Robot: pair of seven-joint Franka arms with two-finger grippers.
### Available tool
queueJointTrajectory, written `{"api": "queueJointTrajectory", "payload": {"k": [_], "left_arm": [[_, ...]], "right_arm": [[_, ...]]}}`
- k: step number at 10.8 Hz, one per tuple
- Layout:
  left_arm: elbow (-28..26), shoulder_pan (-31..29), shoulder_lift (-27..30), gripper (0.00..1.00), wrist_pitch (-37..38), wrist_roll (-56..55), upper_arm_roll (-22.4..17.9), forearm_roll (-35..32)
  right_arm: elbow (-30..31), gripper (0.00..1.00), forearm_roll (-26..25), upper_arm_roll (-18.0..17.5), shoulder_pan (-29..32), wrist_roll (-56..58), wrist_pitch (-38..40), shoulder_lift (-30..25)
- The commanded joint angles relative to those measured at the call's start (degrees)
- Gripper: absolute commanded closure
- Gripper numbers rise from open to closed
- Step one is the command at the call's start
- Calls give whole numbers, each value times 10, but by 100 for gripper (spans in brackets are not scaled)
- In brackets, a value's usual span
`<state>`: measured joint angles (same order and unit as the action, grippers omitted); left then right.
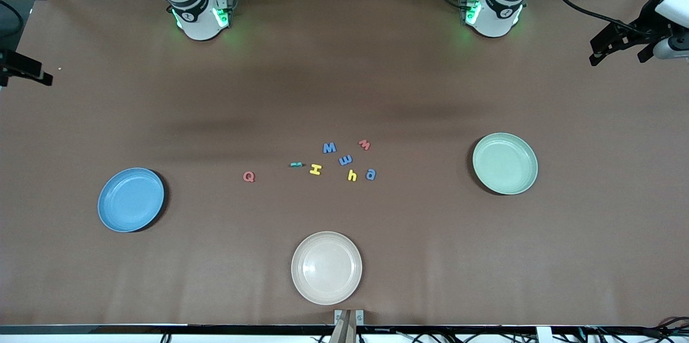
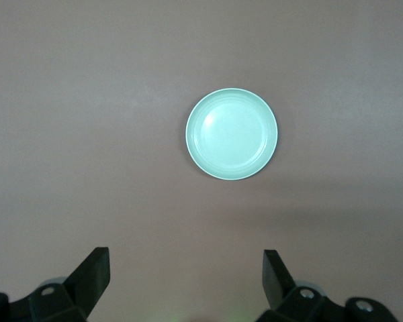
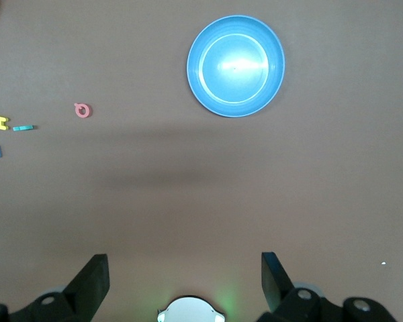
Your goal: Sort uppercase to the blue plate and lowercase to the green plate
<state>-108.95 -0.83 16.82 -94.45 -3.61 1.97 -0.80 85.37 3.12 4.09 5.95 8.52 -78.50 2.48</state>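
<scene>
nothing sorted yet: all eight letters lie loose in a cluster at mid-table, between the blue plate [image 1: 131, 199] toward the right arm's end and the green plate [image 1: 505, 163] toward the left arm's end, both plates bare. main risk, in my judgement, is mis-sorting by look-alikes: the yellow H [image 1: 315, 169] and the yellow h [image 1: 352, 175] lie near each other, and the larger blue M [image 1: 329, 147] sits close to the blue m [image 1: 345, 160], the red w [image 1: 364, 144] and the blue a [image 1: 370, 174], so a pick aimed slightly off could take the wrong case or drag a neighbour along. the teal letter [image 1: 295, 164] appears to stand on edge, just beside the yellow H; its thin profile may slip from the fingers or tip when approached. the red Q [image 1: 248, 176] lies apart, toward the blue plate, and looks the easiest pick. a cream-white plate [image 1: 326, 267] nearest the front camera is a possible wrong destination. pose: both arms are raised and drawn back toward their ends of the table. the left gripper [image 2: 187, 276] hangs high with the green plate in its wrist view, fingers spread wide and holding nothing; the right gripper [image 3: 185, 279] likewise looks down on the blue plate, fingers apart and empty.
</scene>
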Motion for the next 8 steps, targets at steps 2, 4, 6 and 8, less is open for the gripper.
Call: {"api": "queueJointTrajectory", "payload": {"k": [2,4,6,8], "left_arm": [[4,-4,1,0,-3,13,1,16],[4,-3,-3,0,-4,13,1,19],[4,-3,-3,0,-4,13,1,19],[1,-5,-7,0,-4,13,1,37]], "right_arm": [[2,0,8,-1,-5,4,19,25],[8,0,10,-1,-5,4,18,44],[22,0,20,-1,-21,4,16,48],[23,0,20,-1,-44,4,15,69]]}}
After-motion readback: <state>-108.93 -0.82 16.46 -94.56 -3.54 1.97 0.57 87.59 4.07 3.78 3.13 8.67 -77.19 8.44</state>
